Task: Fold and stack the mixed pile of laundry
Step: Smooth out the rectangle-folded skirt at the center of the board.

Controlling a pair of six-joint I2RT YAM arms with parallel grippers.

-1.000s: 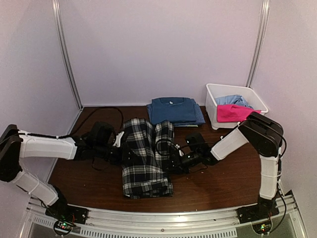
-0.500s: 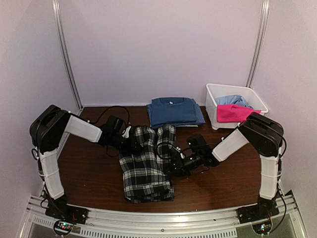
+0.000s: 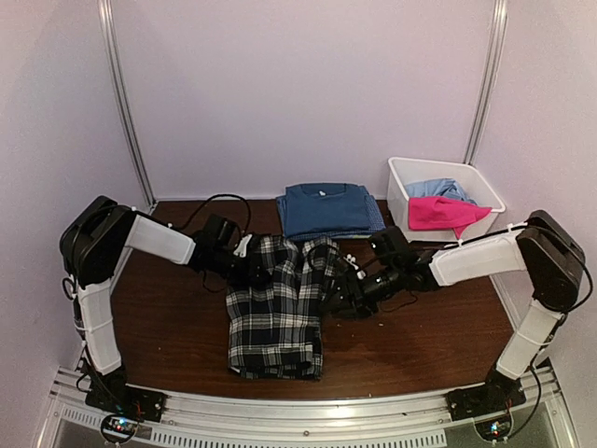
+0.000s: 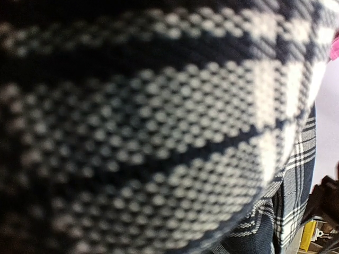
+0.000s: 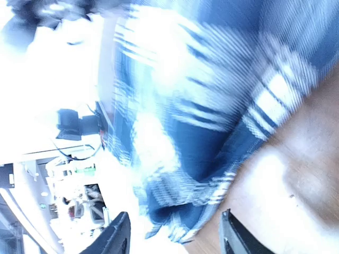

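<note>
Now, plaid shirt [image 3: 275, 313]: we see it lying partly folded as a long strip on the table [image 3: 420, 341], in the middle between the two arms. Its near end points toward the arm bases and its far end is bunched and rumpled.
Left gripper [image 3: 254, 269]: we find it at the far left corner of the plaid shirt, against the cloth. The left wrist view is filled with blurred black-and-white weave close to the lens, so we cannot tell whether this claw is apart or clamped on the cloth.
Right gripper [image 3: 340, 297]: it sits low at the shirt's right edge, toward the far end. In the right wrist view its fingers [image 5: 121, 233] stand well apart, with the plaid hem and bare wood showing past them, and we see nothing pinched.
Dark blue T-shirt [image 3: 326, 207]: it lies folded flat at the back centre of the table, just beyond the plaid shirt.
White bin [image 3: 401, 175]: it stands at the far right of the table, just right of the dark blue T-shirt.
Pink piece [image 3: 438, 213]: it is inside the bin, with one corner hanging over the front rim.
Pale blue piece [image 3: 438, 189]: it is also inside the bin, behind the pink piece.
</note>
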